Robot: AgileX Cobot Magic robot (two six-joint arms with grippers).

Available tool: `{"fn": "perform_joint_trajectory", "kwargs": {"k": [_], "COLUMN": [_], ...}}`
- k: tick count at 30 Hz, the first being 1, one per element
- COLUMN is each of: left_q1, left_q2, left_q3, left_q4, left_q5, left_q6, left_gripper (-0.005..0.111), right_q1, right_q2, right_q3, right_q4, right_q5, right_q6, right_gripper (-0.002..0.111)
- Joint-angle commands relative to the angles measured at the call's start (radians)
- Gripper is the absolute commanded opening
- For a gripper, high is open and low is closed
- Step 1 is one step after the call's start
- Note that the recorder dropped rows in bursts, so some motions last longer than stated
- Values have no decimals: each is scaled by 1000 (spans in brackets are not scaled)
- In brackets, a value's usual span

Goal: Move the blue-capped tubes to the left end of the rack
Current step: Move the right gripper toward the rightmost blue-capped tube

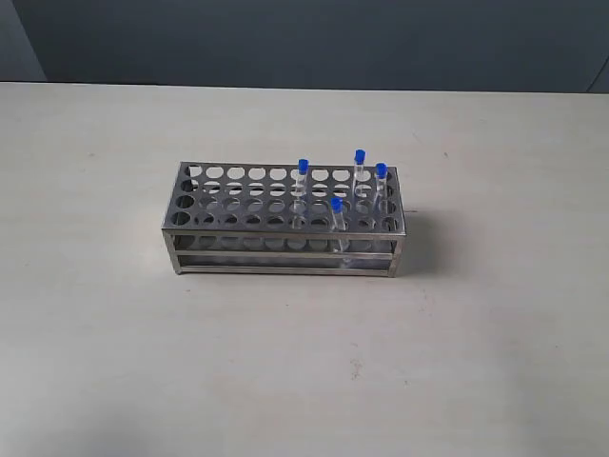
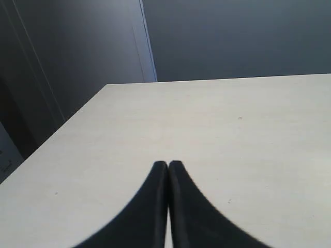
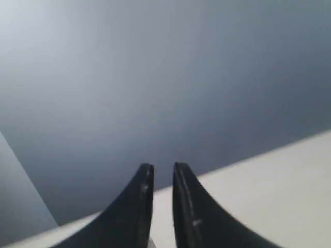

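Steel rack (image 1: 285,246), blue-capped tubes (image 1: 335,206) in right half, wide tabletop (image 1: 114,362) all round

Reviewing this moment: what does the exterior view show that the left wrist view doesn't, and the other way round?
Only the exterior view shows the rack and the four blue-capped tubes, all standing in the half of the rack on that view's right. No arm appears there. Only the left wrist view shows the left gripper, its fingers pressed together and holding nothing, with a side edge of the table running off beside it. Both views share the pale table top and a dark wall behind it.
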Motion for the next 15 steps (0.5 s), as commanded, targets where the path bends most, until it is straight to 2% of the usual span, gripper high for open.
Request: {"fn": "perform_joint_trajectory", "kwargs": {"k": [1, 2, 6, 8, 9, 10, 12, 15], "left_q1": [-7, -7, -7, -7, -7, -7, -7, -7], "left_q2": [-5, -5, -5, -5, -5, -5, -5, -5], "left_q3": [-5, -5, -5, -5, -5, -5, -5, -5], "left_q4": [0, 0, 0, 0, 0, 0, 0, 0], "left_q5": [-4, -2, -2, -2, -2, -2, -2, -2], "left_q6": [-5, -5, -5, -5, -5, -5, -5, -5], "left_gripper": [1, 1, 1, 1, 1, 1, 1, 1], "right_q1": [0, 0, 0, 0, 0, 0, 0, 0], "right_q2": [-4, -4, -4, -4, -4, 32, 182, 441], "right_q3": [2, 2, 2, -6, -39, -131, -308, -562], "right_q4": [46, 46, 46, 164, 242, 267, 245, 136], "right_q5": [-307, -395, -415, -412, -386, -267, -119, -73], "right_q6": [64, 66, 115, 106, 47, -150, -382, -501], "right_gripper": [15, 15, 15, 15, 12, 1, -1, -1]}}
